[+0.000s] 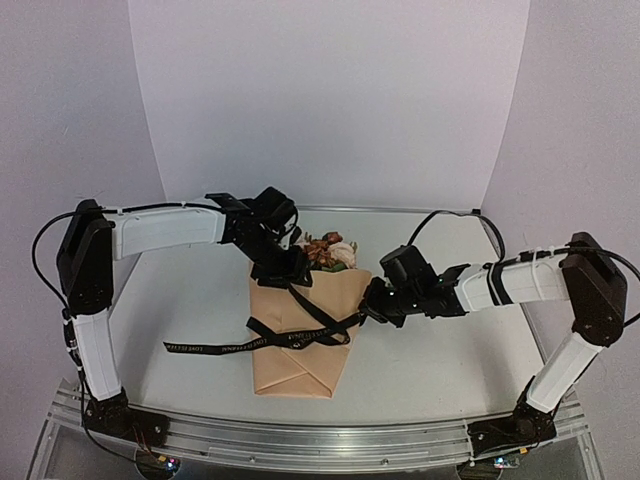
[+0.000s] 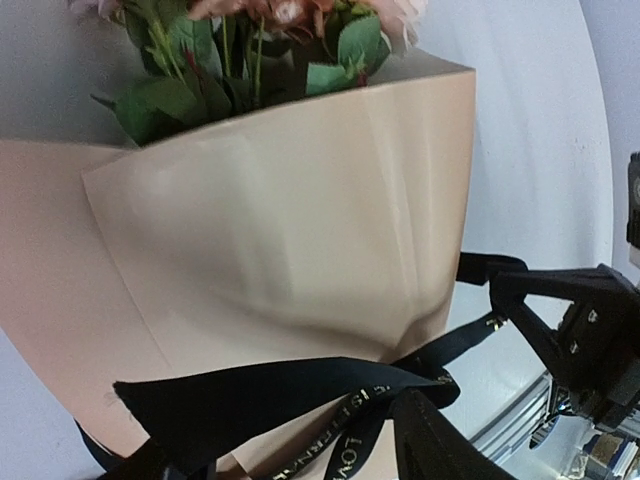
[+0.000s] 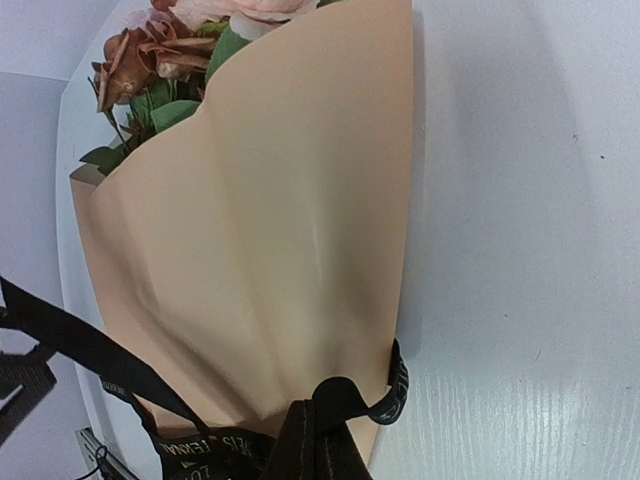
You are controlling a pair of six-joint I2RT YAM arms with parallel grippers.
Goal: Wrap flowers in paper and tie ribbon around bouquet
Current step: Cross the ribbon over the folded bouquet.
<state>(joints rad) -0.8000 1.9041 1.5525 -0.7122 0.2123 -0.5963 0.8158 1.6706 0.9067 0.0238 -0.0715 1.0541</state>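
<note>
The bouquet lies mid-table, tan paper (image 1: 300, 368) folded into a cone with the flowers (image 1: 331, 250) showing at its far, wider end. The black lettered ribbon (image 1: 220, 346) crosses the cone and trails left on the table. One strand rises to my left gripper (image 1: 286, 268) above the cone's upper left. In the left wrist view its fingers (image 2: 432, 440) stand apart, and the ribbon (image 2: 260, 395) is draped across them over the paper (image 2: 280, 220). My right gripper (image 1: 371, 305) is at the cone's right edge. It is shut (image 3: 320, 425) on a ribbon (image 3: 395, 395) loop beside the paper (image 3: 270, 230).
The white table (image 1: 450, 360) ends in a metal rail (image 1: 300, 440) along the near edge. A flat white backdrop stands behind. My right arm (image 2: 590, 330) shows at the right of the left wrist view, close to the bouquet.
</note>
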